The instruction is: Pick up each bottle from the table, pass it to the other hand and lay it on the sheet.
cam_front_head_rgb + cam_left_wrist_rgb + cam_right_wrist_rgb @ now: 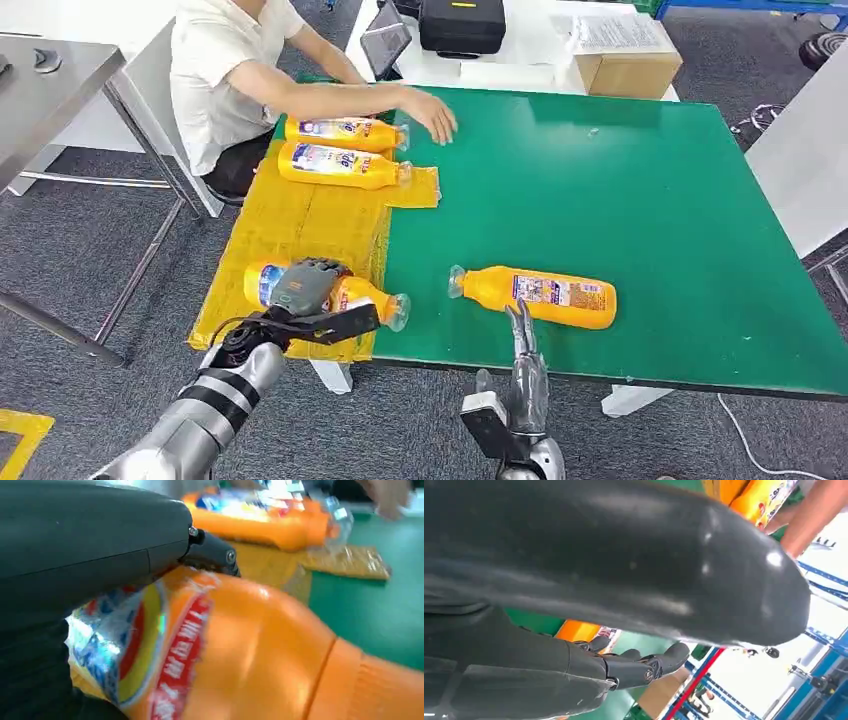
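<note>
From the head view, the left hand (305,285) wraps over an orange bottle (365,297) lying on the yellow sheet (300,215), its clear cap at the sheet's edge by the green table (650,220). Two more orange bottles (345,133) (340,165) lie side by side at the sheet's far end, where a seated person's hand (432,112) reaches over the table. A fourth orange bottle (545,295) lies on its side on the green surface; the right hand (522,360) hovers at the near table edge with fingers straight and holding nothing, fingertips just beside it. A cardboard box (628,62) and a black case (461,24) sit on a white table beyond; grey carpet covers the floor.

The left wrist view shows the held bottle's (240,655) label up close under the grey thumb (90,535), with the far bottles (270,520) blurred behind.

The right wrist view shows dark fingers (639,665) extended, apart from the orange bottle (579,630), with blue racking in the background.
</note>
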